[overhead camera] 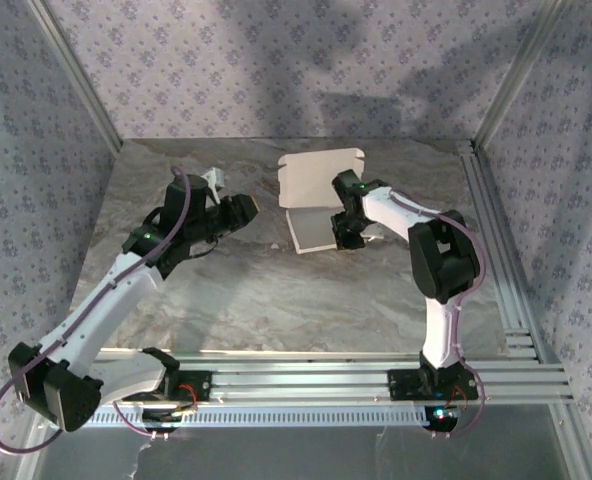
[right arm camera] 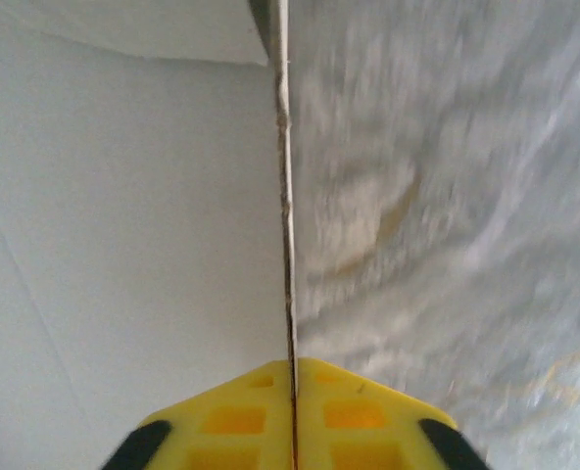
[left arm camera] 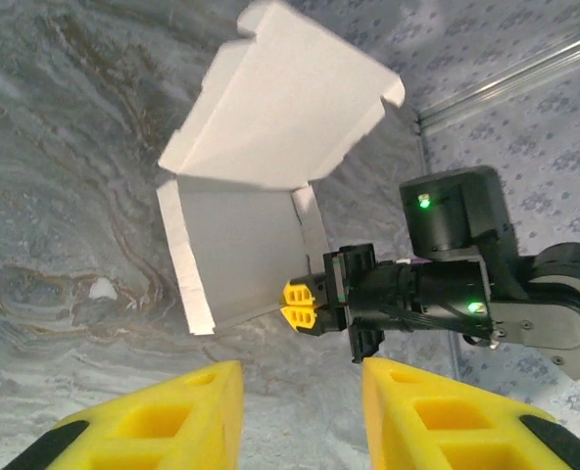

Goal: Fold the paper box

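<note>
White thin-cardboard paper box (overhead camera: 319, 200), part-folded, on the grey marbled table (overhead camera: 276, 300). In the top view it sits toward 1 o'clock from table centre. One panel lies flat on the surface. The larger panel on its 12 o'clock side is tilted up off the table, with small notched tabs at its corners. In the left wrist view, narrow side flaps stand along the flat panel's 9 and 3 o'clock edges.

Right gripper (overhead camera: 348, 236) is at the box's 4 o'clock corner. Its yellow fingers (right arm camera: 359, 416) are pressed together on the thin edge of the upright side flap. In the right wrist view the cardboard runs straight out from between the pads toward 12 o'clock, with white panel at its 9 o'clock and bare table at 3 o'clock.

Left gripper (overhead camera: 238, 212) is at the box's 9 o'clock, well apart from it and pointed toward it. Its yellow fingers are part-way spread with bare table between them and nothing held.
</note>
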Available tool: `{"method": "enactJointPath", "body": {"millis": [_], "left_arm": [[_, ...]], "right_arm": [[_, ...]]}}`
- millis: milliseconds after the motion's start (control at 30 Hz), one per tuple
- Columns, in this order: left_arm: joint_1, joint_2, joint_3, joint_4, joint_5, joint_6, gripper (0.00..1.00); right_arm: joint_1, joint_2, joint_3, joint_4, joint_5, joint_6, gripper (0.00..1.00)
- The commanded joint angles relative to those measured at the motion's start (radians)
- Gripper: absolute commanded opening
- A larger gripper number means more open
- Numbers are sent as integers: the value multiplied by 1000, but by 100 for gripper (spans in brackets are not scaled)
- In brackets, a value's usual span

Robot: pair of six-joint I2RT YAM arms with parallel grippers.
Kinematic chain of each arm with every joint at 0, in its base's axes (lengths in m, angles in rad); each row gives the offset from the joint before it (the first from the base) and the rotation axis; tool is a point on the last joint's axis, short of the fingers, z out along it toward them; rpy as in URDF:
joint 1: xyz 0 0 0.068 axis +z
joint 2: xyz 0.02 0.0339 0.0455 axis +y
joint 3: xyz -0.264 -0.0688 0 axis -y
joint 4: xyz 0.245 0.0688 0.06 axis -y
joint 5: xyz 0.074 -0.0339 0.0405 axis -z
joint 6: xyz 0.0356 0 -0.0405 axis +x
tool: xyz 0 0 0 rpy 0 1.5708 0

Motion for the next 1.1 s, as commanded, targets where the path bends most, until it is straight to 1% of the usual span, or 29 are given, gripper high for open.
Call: {"method": "enactJointPath", "body": {"millis": [0, 33, 133, 233, 300, 367, 400, 433, 500, 533, 567, 633, 667, 733, 767, 800, 867, 933, 1000, 1067], "left_arm": [[10, 25, 43, -17, 42, 7, 36], [13, 31, 42, -19, 45, 9, 36], [23, 40, 41, -18, 50, 19, 36], [37, 50, 49, -29, 55, 21, 36], [50, 61, 65, -47, 57, 21, 36], [76, 83, 101, -96, 53, -9, 36], [88, 97, 119, -111, 59, -23, 36], [99, 114, 143, -122, 72, -30, 35], [116, 165, 204, -163, 87, -3, 35], [125, 206, 260, -216, 86, 27, 35], [134, 256, 317, -271, 79, 60, 34], [152, 347, 400, -329, 94, 139, 34], [158, 401, 450, -350, 95, 201, 34], [168, 521, 567, -416, 87, 310, 35], [174, 593, 638, -455, 93, 371, 36], [179, 655, 704, -485, 101, 418, 37], [203, 801, 850, -537, 175, 486, 38], [227, 910, 969, -558, 243, 540, 40], [249, 977, 1026, -557, 284, 594, 41], [261, 1015, 1059, -553, 283, 661, 41]], "right_arm": [[20, 22, 32, -28, -36, 105, 25], [20, 20, 27, -27, -43, 99, 30], [17, -14, 10, -30, -40, 64, 42], [-3, -81, 24, -61, 12, -32, 46], [-26, -135, 70, -113, 97, -135, 47], [-57, -199, 113, -156, 195, -269, 47], [-76, -222, 120, -141, 230, -349, 47], [-105, -244, 126, -113, 248, -452, 47], [-169, -261, 152, -58, 244, -690, 45], [-195, -260, 169, -12, 225, -845, 45], [-222, -246, 191, 30, 172, -1020, 45], [-266, -189, 281, 7, 114, -1293, 45], [-282, -147, 336, -21, 82, -1407, 45], [-318, -49, 462, -85, -39, -1585, 46], [-336, -1, 530, -124, -78, -1650, 47], [-354, 26, 563, -131, -111, -1676, 47], [-397, 63, 599, -111, -165, -1685, 50], [-406, 114, 655, -125, -211, -1711, 53], [-386, 153, 693, -145, -210, -1783, 59], [-360, 160, 682, -125, -170, -1837, 59]]}}
